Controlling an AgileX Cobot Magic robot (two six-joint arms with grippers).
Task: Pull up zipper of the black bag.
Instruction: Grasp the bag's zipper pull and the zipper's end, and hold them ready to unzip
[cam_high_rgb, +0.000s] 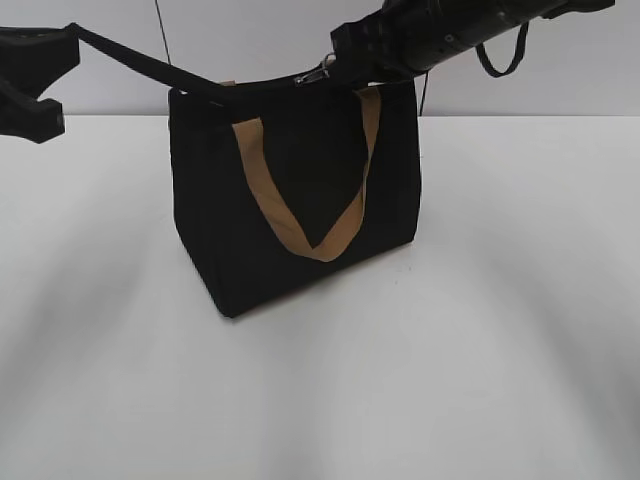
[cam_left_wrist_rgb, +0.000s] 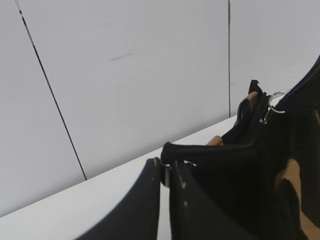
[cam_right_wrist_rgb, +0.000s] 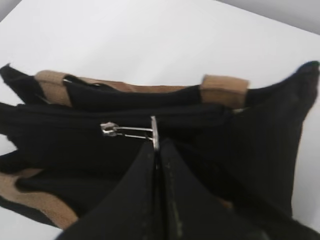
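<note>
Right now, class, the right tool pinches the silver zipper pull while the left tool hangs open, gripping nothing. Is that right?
Not quite. The right tool does pinch the silver zipper pull, but the left tool is shut on a black strip running out from the bag's top, as the left wrist view shows.

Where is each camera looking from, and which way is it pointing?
Exterior view: in front of the table, looking slightly down at the black bag; both arms reach in from the top corners.
Left wrist view: on the left arm, looking along the bag's top towards the wall; left tool is shut on a black strip running out from the bag's top.
Right wrist view: on the right arm, looking down at the bag; right tool grips the pull tab.
All three share the bag.
</note>
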